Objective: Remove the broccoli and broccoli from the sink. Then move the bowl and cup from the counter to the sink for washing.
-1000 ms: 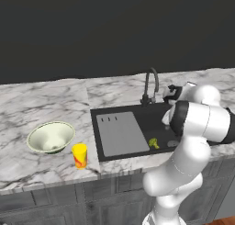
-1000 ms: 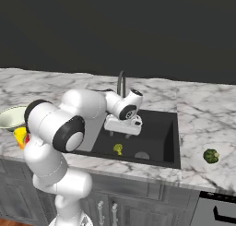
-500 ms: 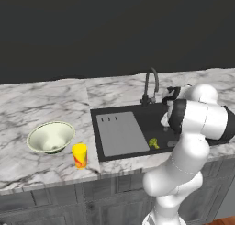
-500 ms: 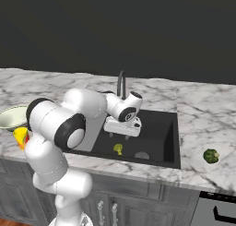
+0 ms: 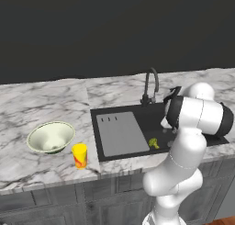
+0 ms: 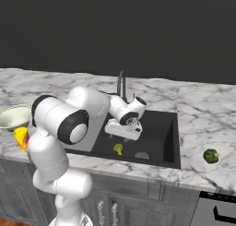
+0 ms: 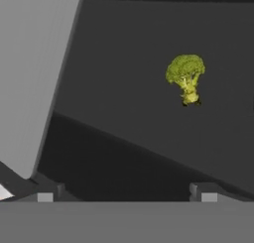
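A flat, dark charcoal wall (image 5: 114,31) rises behind the table, unlit and bare of detail. Below the tabletop run grey panelled cabinet fronts (image 5: 69,203) with small metal handles (image 6: 100,207). At lower right sits a black appliance front (image 6: 216,211) with a dark handle.

broccoli (image 6: 118,148) in sink (image 6: 168,144), 2nd floret (image 6: 211,156) on counter (image 6: 207,114) right

A dark wall (image 5: 92,31) rises behind, black appliance (image 6: 219,210) at lower right
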